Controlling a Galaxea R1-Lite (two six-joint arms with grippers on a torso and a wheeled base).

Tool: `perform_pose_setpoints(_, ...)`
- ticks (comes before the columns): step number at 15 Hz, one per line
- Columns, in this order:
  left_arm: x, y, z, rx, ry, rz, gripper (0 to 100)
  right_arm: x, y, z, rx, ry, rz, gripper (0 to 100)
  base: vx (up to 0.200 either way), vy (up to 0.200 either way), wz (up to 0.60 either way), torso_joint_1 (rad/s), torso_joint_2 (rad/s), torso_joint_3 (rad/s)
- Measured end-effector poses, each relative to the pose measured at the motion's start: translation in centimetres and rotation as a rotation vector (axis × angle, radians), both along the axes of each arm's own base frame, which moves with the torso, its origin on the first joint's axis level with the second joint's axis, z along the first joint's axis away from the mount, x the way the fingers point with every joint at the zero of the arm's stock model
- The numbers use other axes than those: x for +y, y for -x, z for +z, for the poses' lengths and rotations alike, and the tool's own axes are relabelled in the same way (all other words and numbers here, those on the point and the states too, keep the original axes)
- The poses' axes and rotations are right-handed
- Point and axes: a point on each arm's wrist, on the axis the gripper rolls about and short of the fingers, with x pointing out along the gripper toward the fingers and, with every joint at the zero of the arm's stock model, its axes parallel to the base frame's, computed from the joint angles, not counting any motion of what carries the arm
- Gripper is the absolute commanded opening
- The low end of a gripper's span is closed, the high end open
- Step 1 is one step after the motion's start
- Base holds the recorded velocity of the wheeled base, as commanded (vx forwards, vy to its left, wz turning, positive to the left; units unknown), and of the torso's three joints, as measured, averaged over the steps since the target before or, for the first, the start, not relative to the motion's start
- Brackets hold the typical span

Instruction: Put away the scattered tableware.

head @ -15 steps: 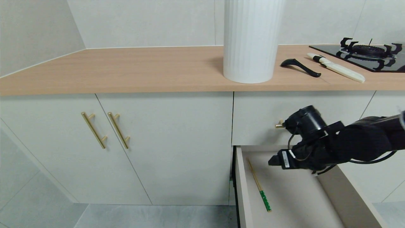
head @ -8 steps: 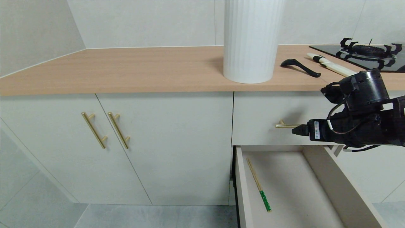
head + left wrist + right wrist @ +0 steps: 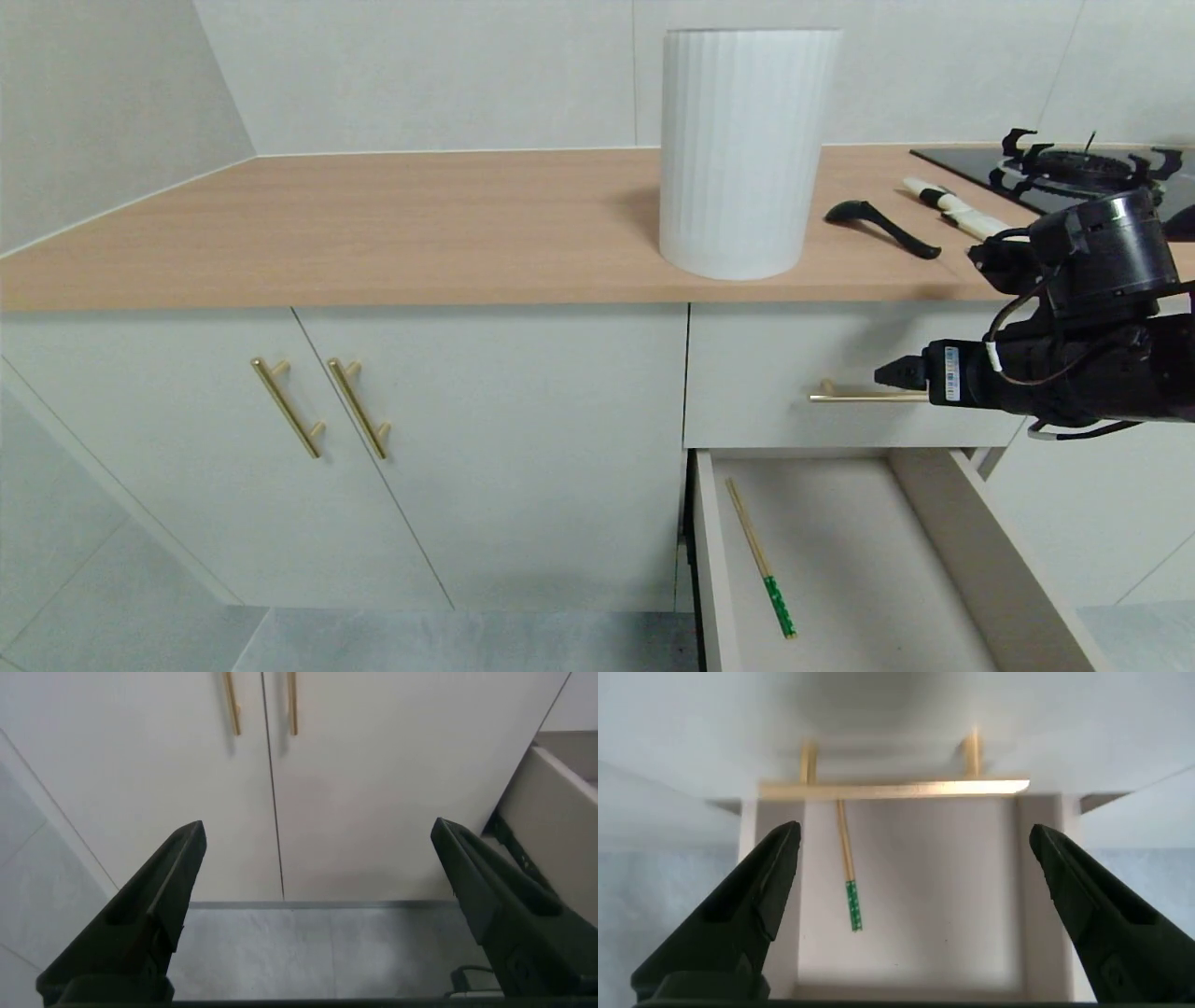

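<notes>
Worktop [image 3: 420, 233]: wooden, above the open drawer [image 3: 971, 551]; white ribbed canister [image 3: 738, 149], black spoon [image 3: 878, 227] and pale knife [image 3: 952, 210] on it.
Chopstick [image 3: 758, 557]: inside the drawer, near its left wall, green end frontward.
Right gripper [image 3: 901, 373]: above the drawer, near the brass handle [image 3: 864, 397]; jaws wide apart, empty.
Left gripper [image 3: 318, 831]: before the cupboard doors [image 3: 374, 784] beside the drawer; jaws wide apart, empty.

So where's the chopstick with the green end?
In the head view, the chopstick lies in the open drawer on the robot's right, along its left wall, below the gold handle.
</notes>
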Motion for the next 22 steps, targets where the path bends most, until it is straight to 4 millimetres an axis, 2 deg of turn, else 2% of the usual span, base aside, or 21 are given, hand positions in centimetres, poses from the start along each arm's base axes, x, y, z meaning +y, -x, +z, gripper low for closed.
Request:
perform_pose_setpoints(11,0.0,0.0,0.0,0.001,0.0,0.0,100,0.0,0.3,0.2,-0.009,0.01,0.011,100,0.0,0.0,0.0,0.187,-0.49,-0.285)
perform_pose_setpoints(15,0.0,0.0,0.0,0.001,0.0,0.0,100,-0.2,0.0,0.4,-0.03,0.023,0.019,100,0.0,0.0,0.0,0.089,-0.2,-0.116)
perform_pose_setpoints(19,0.0,0.0,0.0,0.002,0.0,0.0,100,-1.1,-1.8,0.8,-0.133,0.07,0.041,100,0.0,0.0,0.0,0.0,0.0,0.0)
perform_pose_setpoints(22,0.0,0.0,0.0,0.002,0.0,0.0,100,-2.1,-4.1,1.1,-0.242,0.066,0.217,100,0.0,0.0,0.0,0.0,0.0,0.0)
